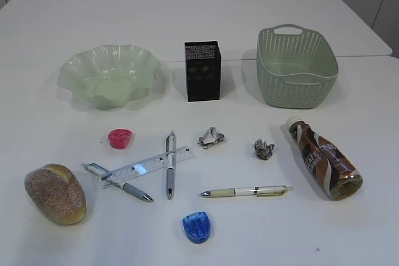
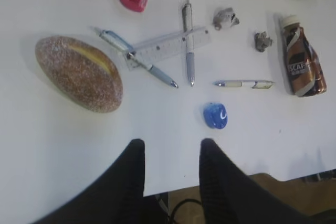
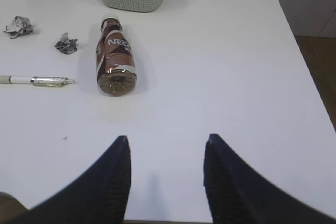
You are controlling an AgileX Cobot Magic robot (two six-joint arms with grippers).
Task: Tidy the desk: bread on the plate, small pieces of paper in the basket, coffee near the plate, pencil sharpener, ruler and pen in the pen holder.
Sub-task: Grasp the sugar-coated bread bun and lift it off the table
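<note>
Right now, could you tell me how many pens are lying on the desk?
3. One blue-grey pen lies under the ruler's left end, one silver pen crosses its right end, and one cream pen lies right of them. None seems hidden.

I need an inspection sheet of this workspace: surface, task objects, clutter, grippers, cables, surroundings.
Surface: white desk, no spills seen.
Job's things: bread, coffee lying down, two paper balls, ruler, three pens, red sharpener and blue sharpener all loose; plate, pen holder, basket hold nothing visible.
Clutter: nothing seen.
Grippers: left gripper, right gripper open, holding nothing.
Cables: one below the desk edge.
Surroundings: wall panels behind.
</note>
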